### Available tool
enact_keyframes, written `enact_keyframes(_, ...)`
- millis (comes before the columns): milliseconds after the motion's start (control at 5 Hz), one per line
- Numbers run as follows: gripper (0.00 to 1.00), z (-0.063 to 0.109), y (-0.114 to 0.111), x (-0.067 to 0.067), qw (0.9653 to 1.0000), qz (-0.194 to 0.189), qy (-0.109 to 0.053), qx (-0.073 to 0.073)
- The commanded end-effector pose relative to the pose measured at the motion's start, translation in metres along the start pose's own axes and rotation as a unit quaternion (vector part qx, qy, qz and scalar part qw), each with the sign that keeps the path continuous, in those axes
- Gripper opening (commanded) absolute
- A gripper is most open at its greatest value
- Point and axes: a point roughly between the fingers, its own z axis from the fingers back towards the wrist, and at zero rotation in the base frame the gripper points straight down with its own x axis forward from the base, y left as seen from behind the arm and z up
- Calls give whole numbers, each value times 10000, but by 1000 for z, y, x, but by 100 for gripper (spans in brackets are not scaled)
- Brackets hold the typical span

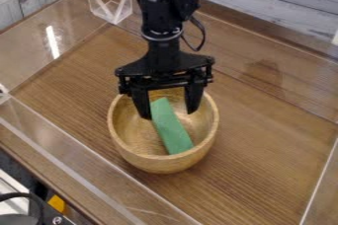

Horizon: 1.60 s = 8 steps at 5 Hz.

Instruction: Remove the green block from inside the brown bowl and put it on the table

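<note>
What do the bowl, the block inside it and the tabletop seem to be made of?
Brown bowl: likely wood, matte, grain visible.
Green block: unclear, maybe painted wood or plastic; uniform bright colour.
Table: wood or wood-look laminate, streaked grain, slight sheen.

The counter (264, 101) is a brown wood-grain top with streaks running along its length, and clear plastic walls (59, 155) stand along its edges. The brown bowl (132, 140), round, light wood with a thick rim, sits directly on it toward the near side, roughly midway between the left and right walls. At the far left, a small clear plastic piece (111, 5) stands on the surface, well apart from the bowl.
</note>
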Motion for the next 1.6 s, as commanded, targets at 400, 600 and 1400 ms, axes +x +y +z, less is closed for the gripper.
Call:
enact_keyframes(400,100,-17,-3,6,9996,179,-169,-140)
enact_keyframes(600,100,-23,-4,7,9995,199,-200,-158)
enact_keyframes(1400,0,-20,0,7,9994,232,-231,-130)
